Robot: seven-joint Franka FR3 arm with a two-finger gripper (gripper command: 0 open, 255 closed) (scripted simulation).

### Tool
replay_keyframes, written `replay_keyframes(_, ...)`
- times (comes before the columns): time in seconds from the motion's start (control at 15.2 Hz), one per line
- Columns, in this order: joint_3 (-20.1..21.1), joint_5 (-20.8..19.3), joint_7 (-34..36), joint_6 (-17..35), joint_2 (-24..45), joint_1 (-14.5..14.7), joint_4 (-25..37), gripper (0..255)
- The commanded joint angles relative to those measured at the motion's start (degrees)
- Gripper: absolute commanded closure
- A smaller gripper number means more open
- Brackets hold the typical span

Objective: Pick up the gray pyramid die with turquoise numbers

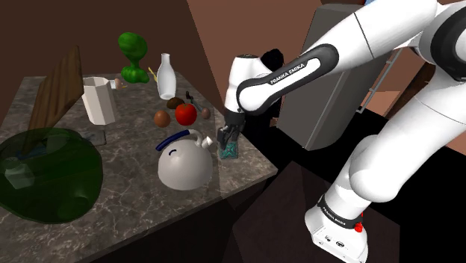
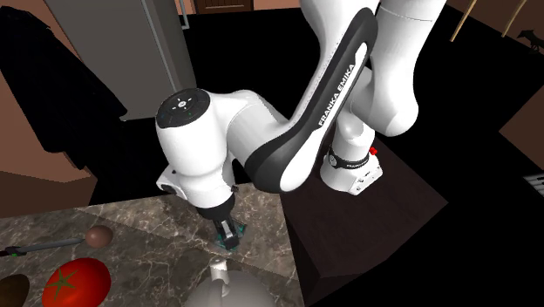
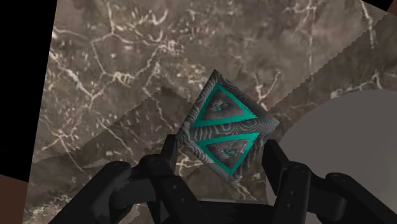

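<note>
Fingers (image 3: 169, 156) are open around the pyramid die (image 3: 226, 127) right now, one black finger on each side in the wrist view. The die is showing gray rippled faces edged with turquoise triangles and turquoise markings. In the shoulder view the gripper (image 1: 228, 143) is hanging off the white arm (image 1: 299, 71) and pointing straight down over the near right corner of the marble bench (image 1: 131, 161). The die is sitting low between the fingertips, resting on the bench surface. Just to the shoulder view's left of the die, a white domed kettle (image 1: 183, 166) with a blue handle is resting on the bench, close beside the gripper but apart from it. Farther back, a red tomato (image 1: 186, 113) and a brown ball (image 1: 161, 118) are lying near each other. A white bottle (image 1: 166, 75) is standing behind them, and a white pitcher (image 1: 98, 99) is standing off to the left. A big green bowl (image 1: 45, 175) is taking up the near left of the bench. From the second exterior view, turquoise is glinting between the fingertips, with the tomato and the brown ball lying well off to that view's left.
</note>
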Motion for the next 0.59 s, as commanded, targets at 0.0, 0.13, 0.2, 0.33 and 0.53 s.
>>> replay_keyframes(0.0, 0.01, 0.15, 0.05, -1.76, -1.27, 0.08, 0.47, 255)
replay_keyframes(0.13, -0.07, 0.24, 0.00, -3.49, -2.37, 0.10, 1.11, 255)
replay_keyframes(0.2, -0.10, 0.28, -0.02, -4.36, -2.90, 0.10, 1.45, 255)
replay_keyframes(0.33, -0.18, 0.34, -0.06, -6.08, -3.90, 0.11, 2.17, 255)
replay_keyframes(0.53, -0.23, 0.37, -0.07, -7.06, -4.46, 0.12, 2.61, 255)
